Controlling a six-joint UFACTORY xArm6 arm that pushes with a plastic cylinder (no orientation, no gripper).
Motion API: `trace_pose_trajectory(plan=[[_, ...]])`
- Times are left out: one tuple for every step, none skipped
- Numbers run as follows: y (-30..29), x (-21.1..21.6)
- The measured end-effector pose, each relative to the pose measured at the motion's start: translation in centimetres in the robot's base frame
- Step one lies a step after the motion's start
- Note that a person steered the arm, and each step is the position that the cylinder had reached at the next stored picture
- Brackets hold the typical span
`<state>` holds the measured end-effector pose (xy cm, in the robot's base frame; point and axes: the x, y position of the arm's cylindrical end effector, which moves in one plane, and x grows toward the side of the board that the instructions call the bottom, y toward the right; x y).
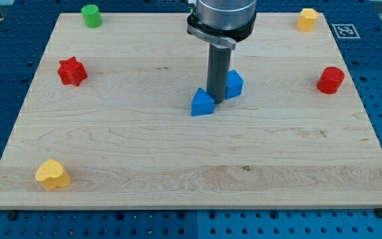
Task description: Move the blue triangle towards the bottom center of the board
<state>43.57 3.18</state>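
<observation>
**Tip set between two blue blocks at desk centre**

Surface: a pale wooden desk (178,146) resting on a blue perforated base (5,60).

View's left: a yellow block (52,174) of irregular shape lies near the bottom-left corner. A red star-shaped block (72,71) sits by the left edge, well above it. A green cylinder (91,15) stands near the top-left corner.

Centre: the blue triangle (202,103) lies slightly above the middle of the desk. My tip (217,99) stands just beside its upper right side; whether the two touch cannot be told. The arm carries no hand, only the dark rod, so no open or closed state applies. Just right of the rod is a second blue block (233,84), roughly cube-like, close against the rod. The tip is thus flanked by the two blue blocks.

View's right: a red cylinder (331,79) stands near the right edge. A yellow block (306,19) sits near the top-right corner.

Obstruction: no block lies between the blue triangle and the bottom edge.
</observation>
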Motion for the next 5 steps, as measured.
trace_pose_trajectory(plan=[[-3.5,-1.5],[-7.7,-2.4],[-7.1,-0.7],[-5.1,-0.4],[-3.0,-0.4]])
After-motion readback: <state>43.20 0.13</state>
